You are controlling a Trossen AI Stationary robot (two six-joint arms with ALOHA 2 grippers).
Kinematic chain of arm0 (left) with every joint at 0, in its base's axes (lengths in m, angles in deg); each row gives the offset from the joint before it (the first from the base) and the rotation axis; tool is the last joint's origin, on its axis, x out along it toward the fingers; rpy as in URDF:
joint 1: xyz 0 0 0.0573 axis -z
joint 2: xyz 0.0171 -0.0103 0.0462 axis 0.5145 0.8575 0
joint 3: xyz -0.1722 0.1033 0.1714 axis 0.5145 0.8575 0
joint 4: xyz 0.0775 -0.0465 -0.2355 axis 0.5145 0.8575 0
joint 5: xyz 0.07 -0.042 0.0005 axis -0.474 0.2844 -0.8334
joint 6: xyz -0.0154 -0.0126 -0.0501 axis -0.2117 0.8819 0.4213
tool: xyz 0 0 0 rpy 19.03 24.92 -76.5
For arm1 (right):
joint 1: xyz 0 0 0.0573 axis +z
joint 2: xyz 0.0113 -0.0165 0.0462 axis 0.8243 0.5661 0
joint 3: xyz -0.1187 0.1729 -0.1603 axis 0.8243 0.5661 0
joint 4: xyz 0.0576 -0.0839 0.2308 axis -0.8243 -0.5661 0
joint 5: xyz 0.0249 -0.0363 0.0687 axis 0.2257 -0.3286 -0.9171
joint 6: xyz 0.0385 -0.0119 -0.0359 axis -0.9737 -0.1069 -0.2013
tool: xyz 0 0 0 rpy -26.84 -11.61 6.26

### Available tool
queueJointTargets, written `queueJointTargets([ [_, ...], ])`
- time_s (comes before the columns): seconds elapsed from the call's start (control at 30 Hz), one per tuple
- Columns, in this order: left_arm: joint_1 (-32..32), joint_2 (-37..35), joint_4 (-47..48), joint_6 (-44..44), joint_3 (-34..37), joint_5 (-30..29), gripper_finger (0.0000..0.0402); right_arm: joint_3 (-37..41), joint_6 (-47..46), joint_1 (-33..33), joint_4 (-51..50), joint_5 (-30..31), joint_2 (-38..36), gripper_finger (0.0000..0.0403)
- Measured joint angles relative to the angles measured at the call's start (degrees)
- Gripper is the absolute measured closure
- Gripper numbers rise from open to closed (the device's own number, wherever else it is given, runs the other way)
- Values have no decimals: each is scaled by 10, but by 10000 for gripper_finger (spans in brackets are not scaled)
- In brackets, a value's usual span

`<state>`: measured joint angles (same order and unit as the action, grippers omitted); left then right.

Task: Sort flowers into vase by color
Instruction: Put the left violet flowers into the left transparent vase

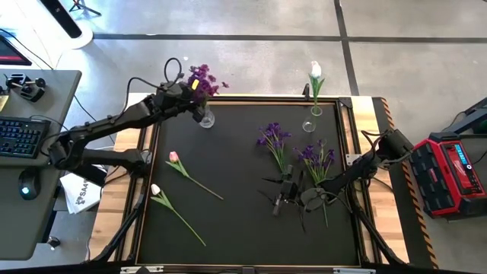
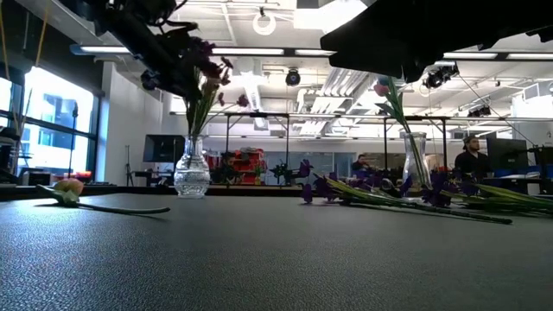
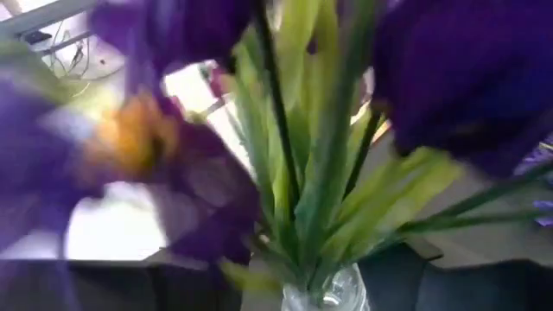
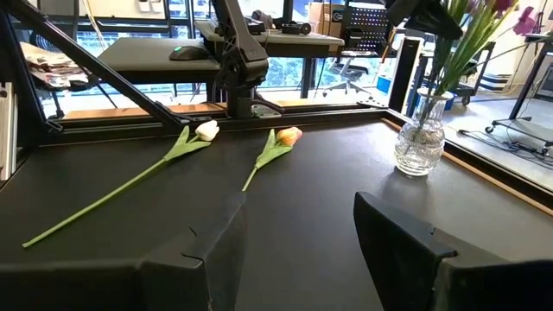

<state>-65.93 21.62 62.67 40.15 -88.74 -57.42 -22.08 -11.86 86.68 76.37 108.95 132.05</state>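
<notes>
A glass vase (image 1: pixel 206 119) at the table's far left holds purple flowers (image 1: pixel 204 79). My left gripper (image 1: pixel 190 95) is right at these blooms above the vase; in the left wrist view the purple flowers (image 3: pixel 449 69) and their green stems fill the picture above the vase's neck (image 3: pixel 333 294). A second vase (image 1: pixel 309 126) holds a white flower (image 1: pixel 315 71). Two bunches of purple flowers (image 1: pixel 274 138) (image 1: pixel 316 157) lie on the mat at the right. A pink tulip (image 1: pixel 173 157) and a white tulip (image 1: pixel 155 189) lie at the left. My right gripper (image 4: pixel 298 250) stands open by the purple stems.
A desk with a keyboard (image 1: pixel 21 135) and a mouse stands left of the table. A red box (image 1: pixel 450 172) sits off its right side. A wooden rim (image 1: pixel 380 152) runs round the black mat. The near middle of the mat (image 1: pixel 243 228) is bare.
</notes>
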Motion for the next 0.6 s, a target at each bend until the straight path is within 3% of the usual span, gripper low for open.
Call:
queueJointTargets([
  [0.47, 0, -103, 21, 19, 0, -3, 209, 0, 0, 0, 0, 0, 0, 206],
  [0.6, 0, -128, 38, 20, -1, -32, 209, 0, 0, 0, 0, 0, 0, 206],
])
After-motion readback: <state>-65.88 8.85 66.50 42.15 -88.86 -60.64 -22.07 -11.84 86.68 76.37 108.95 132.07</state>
